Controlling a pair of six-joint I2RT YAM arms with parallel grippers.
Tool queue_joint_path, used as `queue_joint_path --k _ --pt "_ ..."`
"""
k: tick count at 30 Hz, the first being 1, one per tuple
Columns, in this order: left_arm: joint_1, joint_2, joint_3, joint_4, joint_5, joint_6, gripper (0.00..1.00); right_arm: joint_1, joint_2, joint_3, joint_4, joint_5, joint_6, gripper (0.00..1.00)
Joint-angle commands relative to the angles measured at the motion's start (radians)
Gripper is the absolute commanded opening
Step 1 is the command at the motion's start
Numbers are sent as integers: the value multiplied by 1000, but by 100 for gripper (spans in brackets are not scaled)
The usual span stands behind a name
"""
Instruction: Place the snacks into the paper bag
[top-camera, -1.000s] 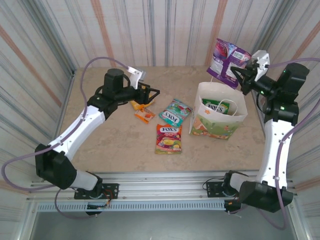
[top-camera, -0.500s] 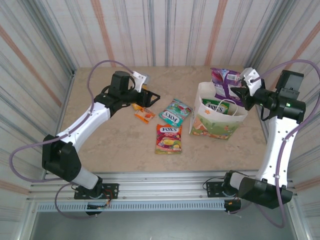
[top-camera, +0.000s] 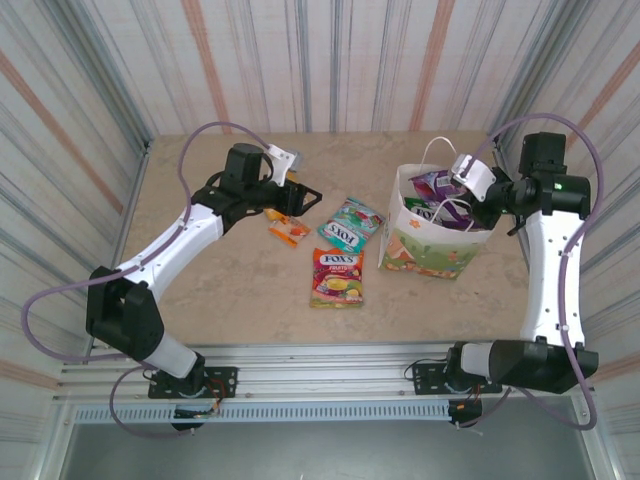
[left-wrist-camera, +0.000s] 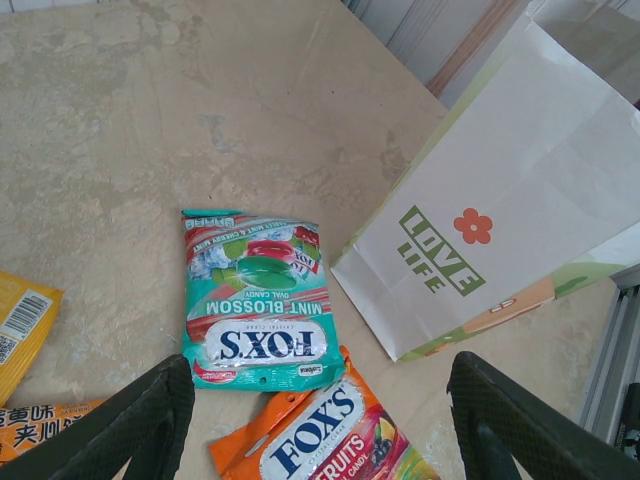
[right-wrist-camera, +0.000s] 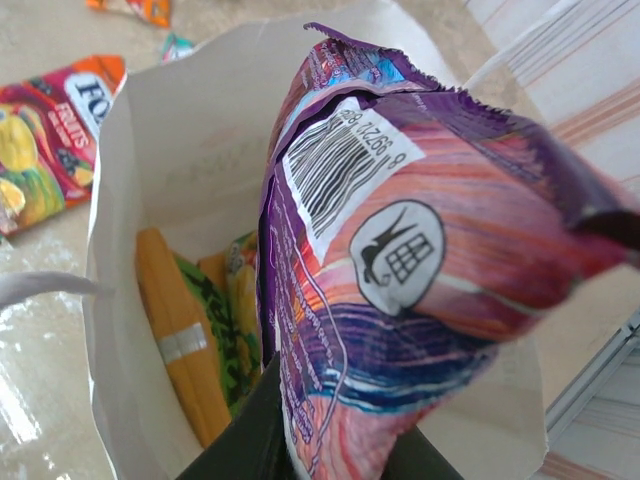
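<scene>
My right gripper (top-camera: 468, 203) pinches the purple packet (right-wrist-camera: 400, 250) in the mouth of the paper bag (right-wrist-camera: 180, 160); my left gripper (left-wrist-camera: 320, 410) gapes empty above the teal FOX'S packet (left-wrist-camera: 255, 300).

Beige marbled tabletop (top-camera: 240, 290), evenly lit. Striped wall panels (top-camera: 330, 60), grey-white with orange bands, along top and both sides. Aluminium rail (top-camera: 330, 365) across lower frame.
</scene>
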Motion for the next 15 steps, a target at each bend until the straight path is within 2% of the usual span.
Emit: queue_joint_path --k 1,7,11,15 --pt "-6 7 20 -7 -4 3 70 20 18 45 -40 67 -41 9" --pt "-9 0 12 -10 -12 0 70 37 31 58 -21 64 -24 16" --pt "-9 -4 14 -19 -13 2 70 38 21 66 -4 71 16 36" --pt "-9 -4 19 -29 -8 2 70 37 -18 53 57 76 88 46"
